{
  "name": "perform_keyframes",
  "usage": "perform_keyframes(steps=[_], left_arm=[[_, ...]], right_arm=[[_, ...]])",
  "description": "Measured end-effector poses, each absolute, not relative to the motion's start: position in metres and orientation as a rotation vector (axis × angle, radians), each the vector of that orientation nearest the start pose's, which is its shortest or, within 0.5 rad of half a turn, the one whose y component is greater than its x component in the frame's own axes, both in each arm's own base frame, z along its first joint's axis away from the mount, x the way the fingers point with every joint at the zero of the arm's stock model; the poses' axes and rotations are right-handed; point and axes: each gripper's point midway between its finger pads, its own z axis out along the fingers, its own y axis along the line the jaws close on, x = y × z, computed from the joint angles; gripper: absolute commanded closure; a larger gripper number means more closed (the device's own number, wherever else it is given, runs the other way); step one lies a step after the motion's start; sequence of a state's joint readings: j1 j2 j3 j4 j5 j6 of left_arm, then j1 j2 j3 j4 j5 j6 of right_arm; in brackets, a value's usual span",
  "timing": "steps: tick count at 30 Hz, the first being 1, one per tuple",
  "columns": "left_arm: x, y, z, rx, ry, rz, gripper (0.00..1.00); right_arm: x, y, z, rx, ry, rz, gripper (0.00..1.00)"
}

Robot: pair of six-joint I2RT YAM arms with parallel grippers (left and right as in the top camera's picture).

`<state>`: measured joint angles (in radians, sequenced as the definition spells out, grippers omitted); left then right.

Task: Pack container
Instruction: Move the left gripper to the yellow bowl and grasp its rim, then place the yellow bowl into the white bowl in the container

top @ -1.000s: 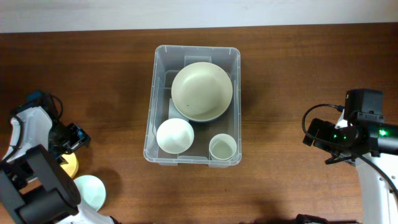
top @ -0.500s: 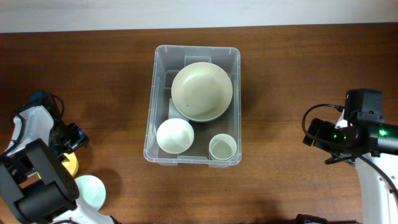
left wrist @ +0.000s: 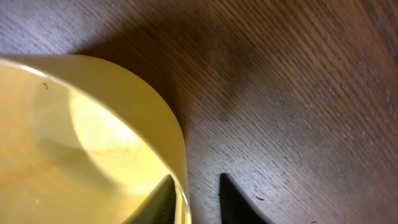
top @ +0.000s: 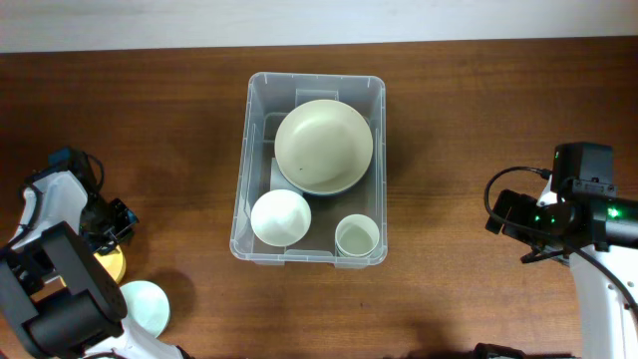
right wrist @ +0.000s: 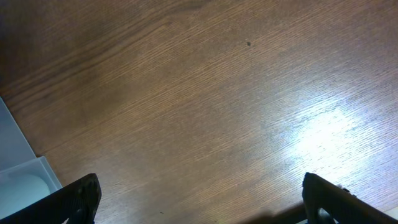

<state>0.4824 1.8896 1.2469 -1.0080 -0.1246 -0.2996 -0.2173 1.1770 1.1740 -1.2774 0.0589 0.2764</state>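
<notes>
The clear container (top: 242,179) stands mid-table and holds a large cream bowl (top: 324,147), a small white bowl (top: 280,217) and a pale cup (top: 357,237). A yellow bowl (left wrist: 93,143) sits at the table's left front, mostly under my left arm in the overhead view (top: 113,266). My left gripper (left wrist: 194,177) straddles its rim, one finger inside and one close outside, jaws narrowed on the wall. My right gripper (right wrist: 199,186) hangs wide open over bare wood on the right, holding nothing.
A mint-green bowl (top: 143,307) lies just in front of the yellow one, beside the left arm's base. The container's corner (right wrist: 18,168) shows at the left edge of the right wrist view. The right arm (top: 558,214) stays near the table's right edge.
My left jaws have closed in from wide apart around the yellow bowl's rim, and the left wrist dipped slightly. The right arm has not moved.
</notes>
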Motion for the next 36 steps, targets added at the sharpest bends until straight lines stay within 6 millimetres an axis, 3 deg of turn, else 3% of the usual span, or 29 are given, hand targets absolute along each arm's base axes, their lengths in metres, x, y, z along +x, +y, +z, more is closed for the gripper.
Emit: perform_keyframes(steps=[5, 16, 19, 21, 22, 26, 30, 31, 34, 36], left_arm=[[0.269, 0.166, 0.022, -1.217, 2.989, 0.194, 0.99], [0.271, 0.162, 0.025, -1.214, 2.981, 0.16, 0.99], [0.279, 0.156, 0.047, -1.169, 2.921, 0.122, 1.0], [0.289, 0.145, 0.085, -1.08, 2.826, 0.086, 0.99], [0.298, 0.134, 0.115, -0.995, 2.757, 0.055, 1.0], [0.32, 0.092, 0.192, -0.735, 2.582, -0.02, 1.0], [0.329, 0.017, 0.261, -0.396, 2.447, -0.138, 1.0], [0.33, -0.012, 0.274, -0.278, 2.421, -0.182, 0.99], [0.329, -0.074, 0.285, -0.046, 2.402, -0.275, 1.0], [0.32, -0.117, 0.281, 0.11, 2.416, -0.34, 0.99]], right_arm=[[0.227, -0.06, 0.181, 0.708, 2.759, -0.072, 0.01], [0.227, -0.06, 0.181, 0.707, 2.76, -0.072, 0.01], [0.227, -0.06, 0.181, 0.707, 2.76, -0.072, 0.01], [0.227, -0.06, 0.181, 0.708, 2.759, -0.072, 0.01], [0.227, -0.06, 0.181, 0.707, 2.76, -0.072, 0.01], [0.227, -0.061, 0.181, 0.707, 2.757, -0.071, 0.01], [0.227, -0.061, 0.181, 0.707, 2.756, -0.071, 0.01], [0.227, -0.061, 0.181, 0.707, 2.756, -0.071, 0.01], [0.227, -0.061, 0.181, 0.707, 2.756, -0.071, 0.01], [0.227, -0.061, 0.181, 0.707, 2.756, -0.071, 0.01]])
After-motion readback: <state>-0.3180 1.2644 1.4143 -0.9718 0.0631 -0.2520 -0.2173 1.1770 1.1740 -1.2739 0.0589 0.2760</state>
